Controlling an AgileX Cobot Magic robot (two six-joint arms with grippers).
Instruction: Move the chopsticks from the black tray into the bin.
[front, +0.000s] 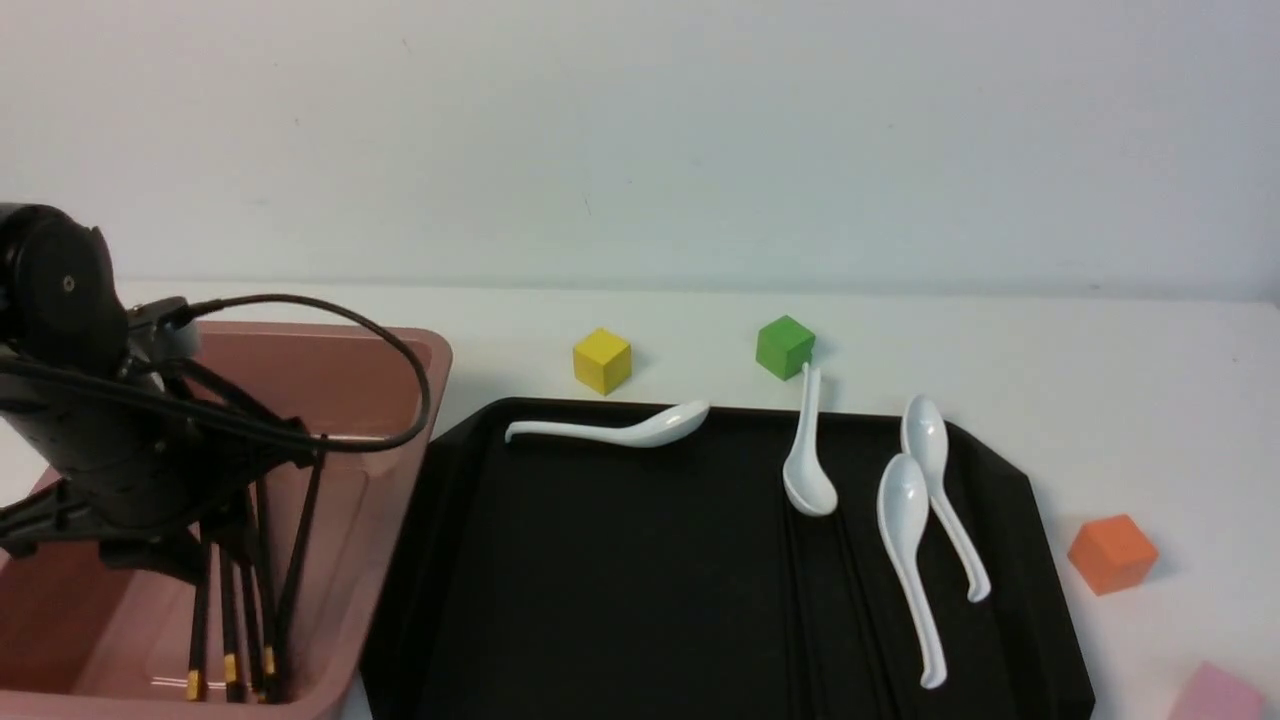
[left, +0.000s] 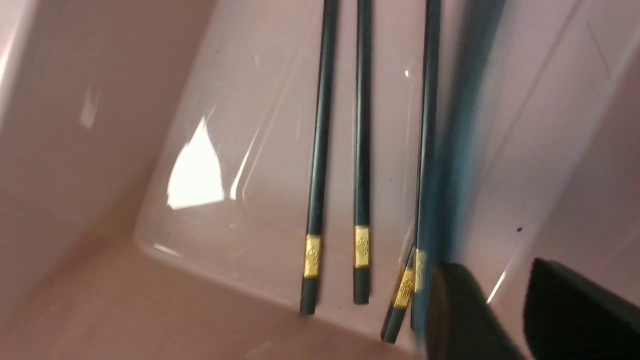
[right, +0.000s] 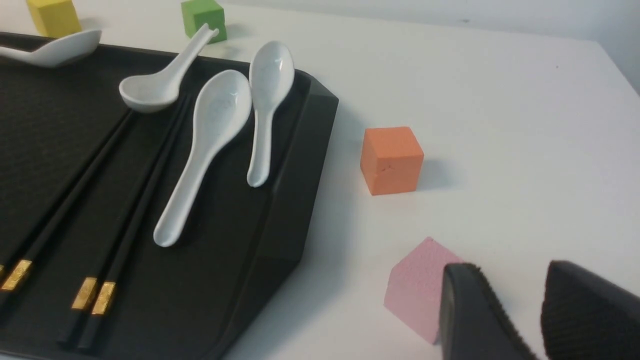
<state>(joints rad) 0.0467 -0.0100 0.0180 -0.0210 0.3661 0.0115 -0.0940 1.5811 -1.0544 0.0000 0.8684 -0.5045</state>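
The pink bin (front: 432, 372) stands at the left with my left arm (front: 100, 440) reaching into it. Several black chopsticks (front: 232, 600) with gold bands lean inside it, thick ends down; they also show in the left wrist view (left: 362, 150). My left gripper (left: 492, 267) is open and holds nothing; a blurred chopstick (left: 452, 125) lies just beside one finger. The black tray (front: 600, 580) still holds four chopsticks (right: 140, 205) side by side. My right gripper (right: 505, 267) is open and empty over the white table, beside the tray's right edge.
Four white spoons lie on the tray (front: 620, 428) (front: 808, 462) (front: 905, 540) (front: 935, 470). A yellow block (front: 602, 360) and a green block (front: 785, 346) sit behind the tray. An orange block (front: 1112, 552) and a small pink block (right: 417, 290) sit right of it, by my right gripper.
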